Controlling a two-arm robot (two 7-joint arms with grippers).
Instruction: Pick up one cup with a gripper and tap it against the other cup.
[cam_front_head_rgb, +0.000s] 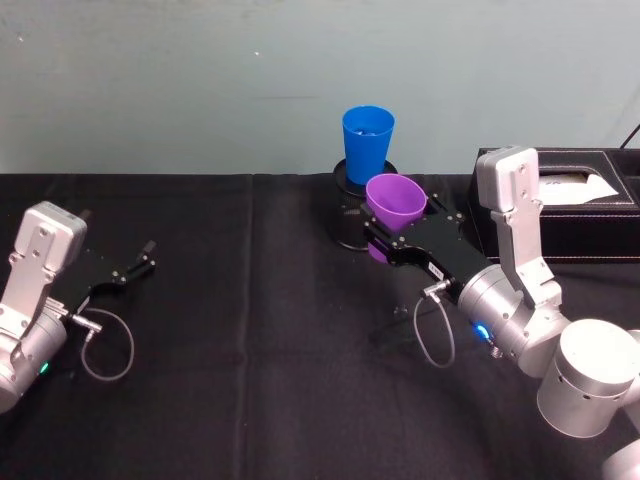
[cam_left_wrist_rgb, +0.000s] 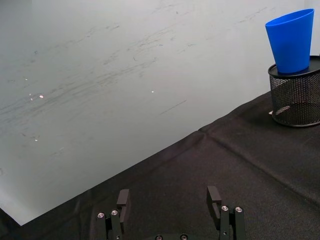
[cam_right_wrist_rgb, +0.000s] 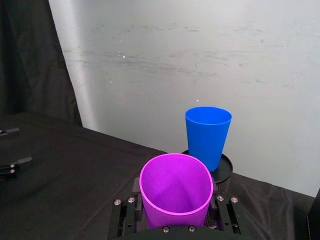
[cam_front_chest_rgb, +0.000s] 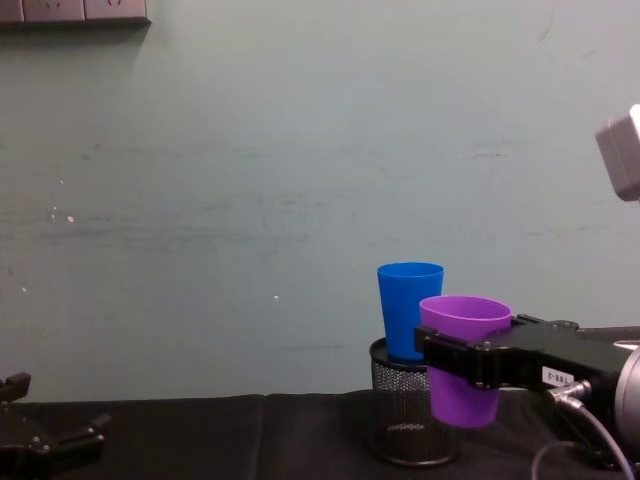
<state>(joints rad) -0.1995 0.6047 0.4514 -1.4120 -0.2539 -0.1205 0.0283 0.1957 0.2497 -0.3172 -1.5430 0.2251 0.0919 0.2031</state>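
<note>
purple cup (cam_front_head_rgb: 395, 203) | blue cup (cam_front_head_rgb: 367, 145) | black mesh holder (cam_left_wrist_rgb: 296, 98) | black tablecloth (cam_front_head_rgb: 250, 330) | pale wall (cam_front_head_rgb: 150, 80)

No text, brand, number or sign can be read in full. A small white label (cam_front_chest_rgb: 557, 377) sits on the black body of the right gripper (cam_front_chest_rgb: 455, 358), at the lower right of the chest view just right of the purple cup (cam_front_chest_rgb: 462, 402), and bears a short row of dark characters that partly look like '08-2'. In the head view, right of centre, the same label appears as a white patch, illegible there.
</note>
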